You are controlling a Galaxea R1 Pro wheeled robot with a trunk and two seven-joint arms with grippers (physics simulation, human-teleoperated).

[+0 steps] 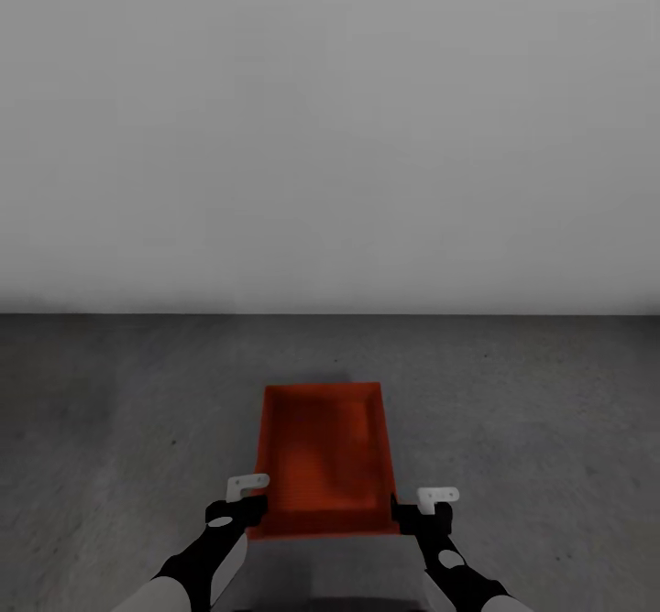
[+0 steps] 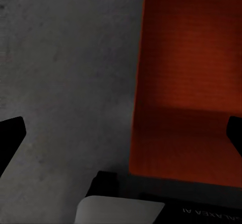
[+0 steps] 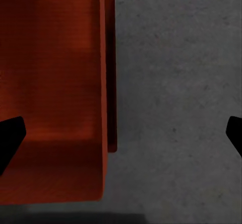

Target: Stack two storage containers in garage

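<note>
A red-orange storage container (image 1: 323,456) rests on the dark grey concrete floor (image 1: 137,429) of the garage, just in front of me. In the right wrist view a second red-orange edge (image 3: 111,83) runs just outside the container's wall (image 3: 102,58), as if the other bin lies under it. My left gripper (image 1: 243,509) hangs open at the bin's near left corner. Its fingers (image 2: 12,133) stand wide apart, one over the floor and one over the bin (image 2: 186,83). My right gripper (image 1: 417,513) is open at the near right corner, straddling the wall the same way.
A plain white wall (image 1: 330,136) rises a short way beyond the container. Bare mottled concrete spreads to the left and right of the bin (image 1: 532,429). My own grey trunk (image 1: 321,575) shows at the bottom of the head view.
</note>
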